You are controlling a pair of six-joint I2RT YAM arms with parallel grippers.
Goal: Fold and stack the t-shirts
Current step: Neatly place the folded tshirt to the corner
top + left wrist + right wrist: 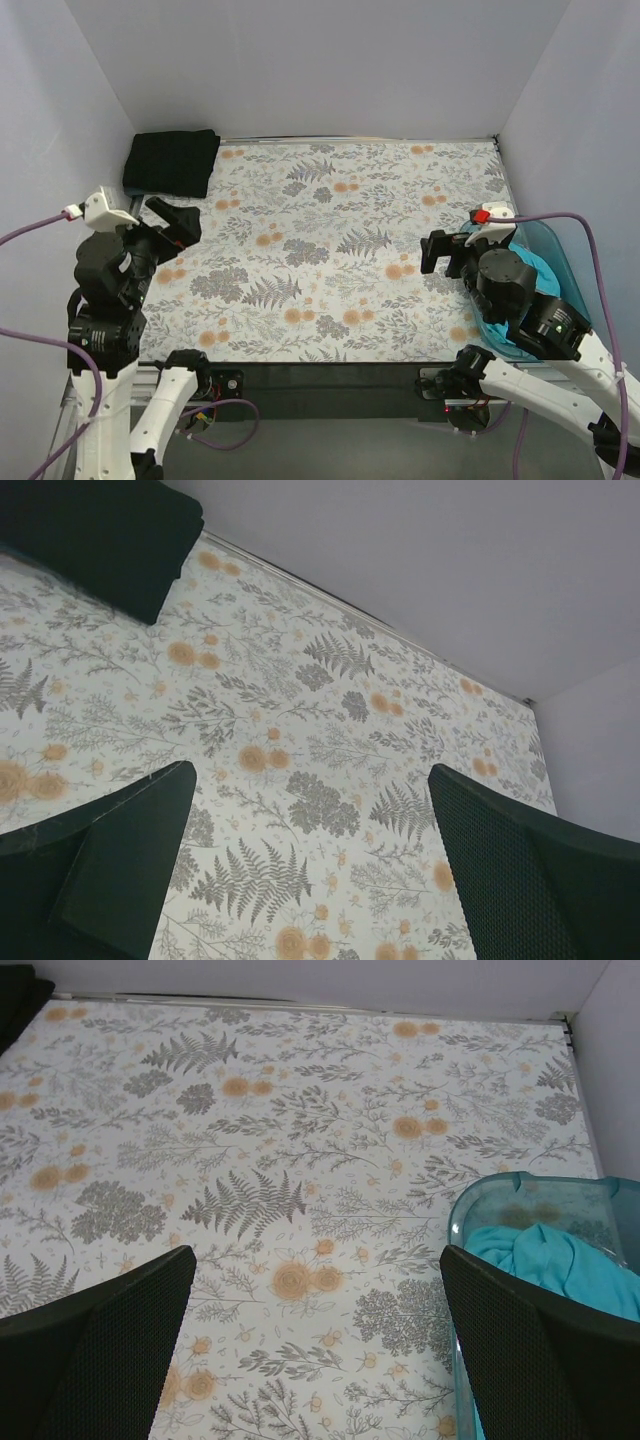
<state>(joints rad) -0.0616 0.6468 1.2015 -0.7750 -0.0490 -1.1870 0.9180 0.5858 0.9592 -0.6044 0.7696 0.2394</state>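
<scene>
Turquoise t-shirt (560, 1265), soft, light and limp, lies bunched in the plastic tub (520, 1205) at the table's right edge. It is probably best pinched at a loose upper fold. Black t-shirt (172, 163) sits folded at the far left corner. Left gripper (176, 222) and right gripper (438, 250) hover empty, jaws spread. The right arm hides most of the tub's contents.
</scene>
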